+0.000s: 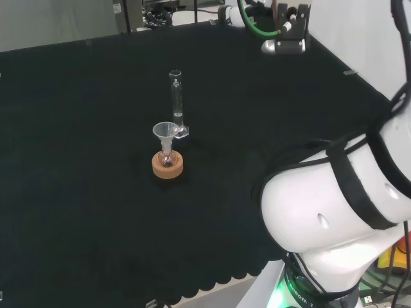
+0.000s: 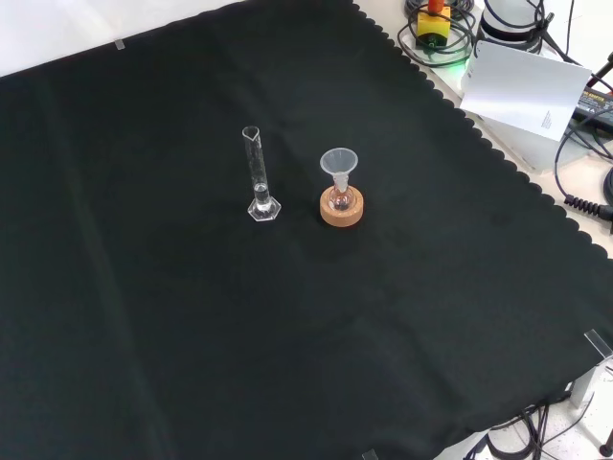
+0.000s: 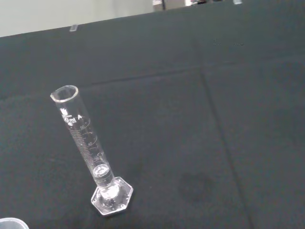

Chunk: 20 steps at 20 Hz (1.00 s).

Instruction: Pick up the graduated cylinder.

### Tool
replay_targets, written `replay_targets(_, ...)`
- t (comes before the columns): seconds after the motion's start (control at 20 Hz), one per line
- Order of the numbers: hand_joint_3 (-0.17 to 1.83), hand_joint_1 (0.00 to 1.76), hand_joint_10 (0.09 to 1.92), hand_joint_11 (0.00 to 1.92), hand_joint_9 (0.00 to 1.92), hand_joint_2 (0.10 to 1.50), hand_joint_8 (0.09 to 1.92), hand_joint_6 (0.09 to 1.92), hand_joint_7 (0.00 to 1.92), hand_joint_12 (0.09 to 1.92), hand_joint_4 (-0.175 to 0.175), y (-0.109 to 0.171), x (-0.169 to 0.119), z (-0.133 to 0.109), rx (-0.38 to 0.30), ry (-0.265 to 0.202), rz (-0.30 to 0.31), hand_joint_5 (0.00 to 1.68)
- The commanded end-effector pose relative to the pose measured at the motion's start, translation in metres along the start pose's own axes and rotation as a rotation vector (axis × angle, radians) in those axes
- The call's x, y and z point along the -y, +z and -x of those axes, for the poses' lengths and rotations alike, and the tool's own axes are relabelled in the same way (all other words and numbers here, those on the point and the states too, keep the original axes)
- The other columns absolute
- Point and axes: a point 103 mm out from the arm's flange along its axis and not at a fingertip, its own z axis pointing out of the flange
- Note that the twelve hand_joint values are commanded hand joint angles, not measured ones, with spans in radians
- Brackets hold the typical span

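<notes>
In the front view, the graduated cylinder (image 2: pixel 259 177) stands upright on its hexagonal foot just left of centre on the black cloth (image 2: pixel 192 335). Just to its right, apart from it, a small flask (image 2: pixel 338 198) sits in a cork ring (image 2: pixel 342 210) with a clear funnel (image 2: pixel 338 163) in its neck. In the head view, the cylinder (image 1: pixel 176 102) rises right behind the funnel (image 1: pixel 166 131). Whether the hand's fingers are apart or together cannot be told.
</notes>
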Motion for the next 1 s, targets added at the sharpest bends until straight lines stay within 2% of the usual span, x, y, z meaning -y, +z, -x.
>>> replay_targets(0.05, 0.0, 0.3, 0.64, 0.07, 0.33, 1.27, 0.62, 0.09, 0.1, 1.39, -0.062, 0.047, -0.036, 0.019, -0.078, -0.079, 0.027, 0.36)
replay_targets(0.25, -0.01, 0.36, 0.68, 0.11, 0.38, 1.25, 0.65, 0.09, 0.15, 1.39, -0.067, 0.073, -0.044, 0.019, -0.089, -0.109, 0.008, 0.4)
replay_targets(0.6, -0.02, 0.4, 0.68, 0.14, 0.4, 1.22, 0.66, 0.09, 0.18, 1.39, -0.07, 0.07, -0.043, 0.02, -0.101, -0.12, -0.016, 0.42)
replay_targets(0.8, -0.03, 0.42, 0.68, 0.15, 0.41, 1.22, 0.67, 0.09, 0.18, 1.39, -0.07, 0.111, -0.053, 0.02, -0.117, -0.13, -0.048, 0.42)
replay_targets(1.0, -0.03, 0.42, 0.68, 0.16, 0.42, 1.21, 0.67, 0.09, 0.19, 1.38, -0.07, 0.148, -0.056, 0.008, -0.126, -0.144, -0.061, 0.43)
